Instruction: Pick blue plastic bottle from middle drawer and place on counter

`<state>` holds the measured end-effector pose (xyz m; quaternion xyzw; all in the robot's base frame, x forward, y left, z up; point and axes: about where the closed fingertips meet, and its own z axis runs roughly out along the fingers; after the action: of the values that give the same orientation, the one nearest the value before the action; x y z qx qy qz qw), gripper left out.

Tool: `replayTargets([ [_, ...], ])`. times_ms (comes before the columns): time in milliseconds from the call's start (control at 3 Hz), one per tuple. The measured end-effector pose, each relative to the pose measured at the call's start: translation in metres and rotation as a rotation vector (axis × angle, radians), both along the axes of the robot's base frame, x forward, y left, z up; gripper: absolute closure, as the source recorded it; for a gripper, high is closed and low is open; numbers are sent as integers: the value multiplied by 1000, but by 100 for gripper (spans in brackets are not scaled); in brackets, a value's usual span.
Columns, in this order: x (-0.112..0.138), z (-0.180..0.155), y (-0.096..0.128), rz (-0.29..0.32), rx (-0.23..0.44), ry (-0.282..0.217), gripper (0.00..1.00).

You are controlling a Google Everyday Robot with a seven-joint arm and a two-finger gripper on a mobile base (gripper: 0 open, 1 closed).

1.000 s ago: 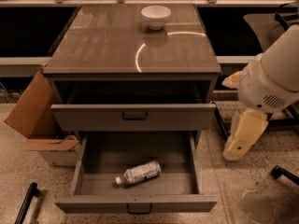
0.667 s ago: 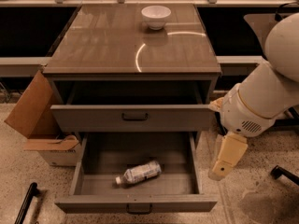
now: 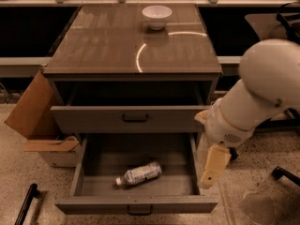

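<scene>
Nothing grabbed yet: blue plastic bottle (image 3: 139,173) lies in the open middle drawer (image 3: 136,204) below the front edge of the counter (image 3: 108,46), tool (image 3: 209,178) hanging under its front-right corner, grip impossible to tell.

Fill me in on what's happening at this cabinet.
A one-armed robot is going after the bottle, which lies on its side in the pulled-out drawer. The gripper hangs just outside the drawer's right wall, pointing down, not touching the bottle. Nothing has been lifted yet. The counter, where the bottle is meant to go, holds only a white bowl near its far edge. The upper drawer is pulled out slightly.
</scene>
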<state>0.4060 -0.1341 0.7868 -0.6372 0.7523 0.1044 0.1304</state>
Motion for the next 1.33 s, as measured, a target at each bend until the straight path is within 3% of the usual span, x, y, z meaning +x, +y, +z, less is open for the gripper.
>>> replayTargets([
  [667,8,-128,60,186,56,51,0],
  [1000,23,-203,90,218,112,111,0],
  [1333,23,-203,90,218,112,111,0],
])
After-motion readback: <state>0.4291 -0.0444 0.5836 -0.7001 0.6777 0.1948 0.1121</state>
